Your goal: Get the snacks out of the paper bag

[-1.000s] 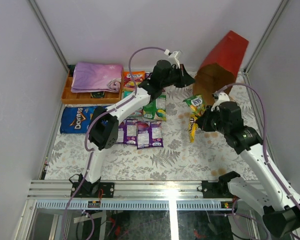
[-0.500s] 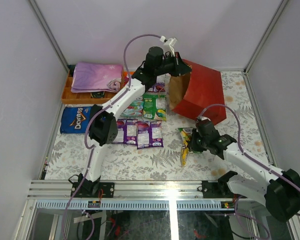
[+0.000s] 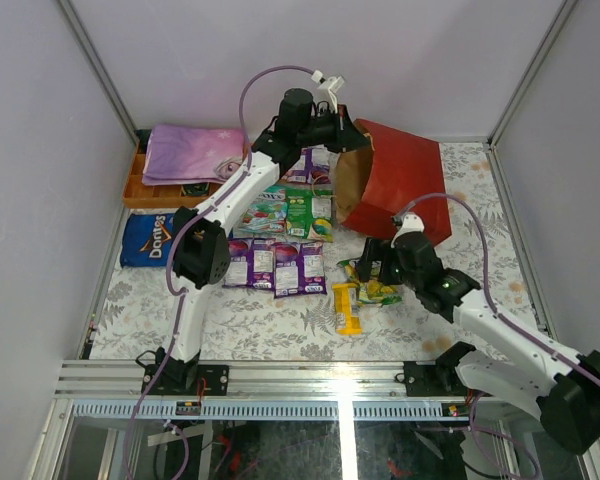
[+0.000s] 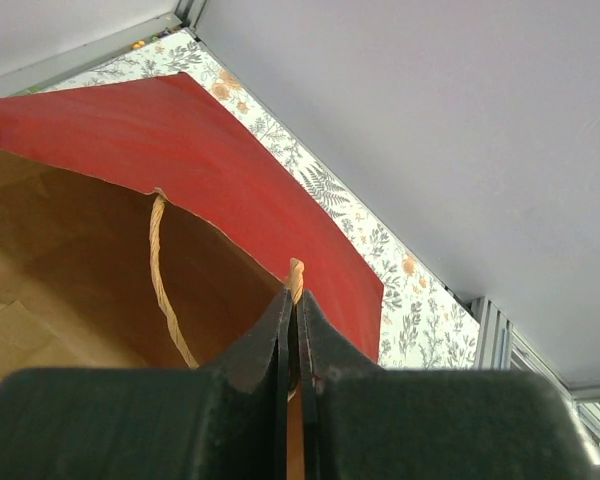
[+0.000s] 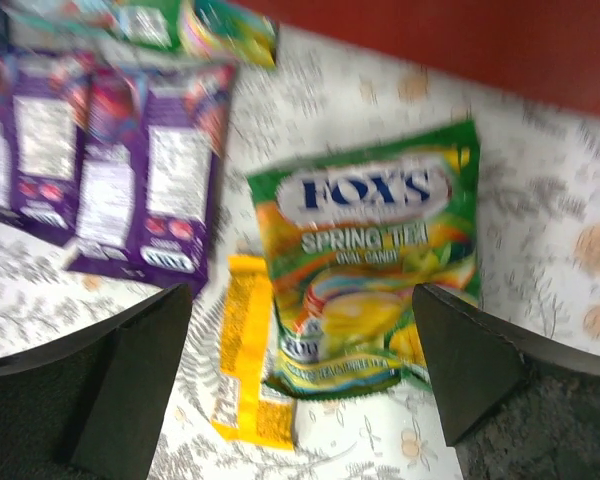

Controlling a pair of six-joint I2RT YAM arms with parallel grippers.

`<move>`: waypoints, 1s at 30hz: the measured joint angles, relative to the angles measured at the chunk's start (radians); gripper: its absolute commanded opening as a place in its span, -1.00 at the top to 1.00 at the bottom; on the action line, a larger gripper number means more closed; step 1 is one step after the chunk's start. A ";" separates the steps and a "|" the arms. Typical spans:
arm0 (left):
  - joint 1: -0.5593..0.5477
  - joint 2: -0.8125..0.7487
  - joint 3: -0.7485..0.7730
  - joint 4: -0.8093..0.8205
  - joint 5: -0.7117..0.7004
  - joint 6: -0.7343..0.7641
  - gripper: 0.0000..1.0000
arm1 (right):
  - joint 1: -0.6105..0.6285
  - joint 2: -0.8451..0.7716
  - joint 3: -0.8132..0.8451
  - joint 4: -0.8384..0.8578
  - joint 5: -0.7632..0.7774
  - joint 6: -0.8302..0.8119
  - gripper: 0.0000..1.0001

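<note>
The red paper bag (image 3: 402,182) lies on its side at the back of the table, mouth toward the left. My left gripper (image 3: 344,128) is shut on its string handle (image 4: 296,268) at the bag's rim (image 4: 220,215); the brown inside (image 4: 70,290) shows below. My right gripper (image 3: 370,264) hangs open just above two snacks on the table: a green Fox's packet (image 5: 365,255) and a yellow packet (image 5: 248,360), both loose between the spread fingers (image 5: 140,380). Purple packets (image 3: 280,266) and green packets (image 3: 300,212) lie in rows left of the bag. The blue Doritos bag (image 3: 156,238) lies far left.
An orange tray (image 3: 133,187) with a folded purple-pink cloth (image 3: 192,152) sits at the back left. Grey walls and metal frame posts close in the table on three sides. The floral tabletop (image 3: 280,325) runs to the near rail.
My right gripper carried the green and yellow packets down to the table, then opened and let them go. The paper bag tipped from bottom-up onto its side, the left gripper still on its handle.
</note>
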 measured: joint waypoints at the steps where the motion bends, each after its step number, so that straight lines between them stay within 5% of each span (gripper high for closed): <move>1: 0.000 -0.001 0.000 0.000 0.006 0.000 0.99 | 0.000 -0.019 0.006 0.013 0.007 -0.014 -0.98; 7: 0.020 -0.032 -0.022 0.000 0.032 -0.002 0.98 | 0.000 -0.156 0.013 0.128 0.085 -0.081 -0.98; 19: 0.039 -0.097 -0.039 0.004 0.047 -0.005 0.99 | -0.086 -0.181 0.192 0.089 0.228 -0.256 -0.99; 25: 0.043 -0.097 -0.041 0.004 0.049 -0.019 0.99 | -0.352 -0.199 0.229 0.070 0.026 -0.291 -0.88; 30: 0.045 -0.097 -0.041 0.004 0.049 -0.041 1.00 | -0.375 -0.051 0.288 0.069 -0.218 -0.293 -0.89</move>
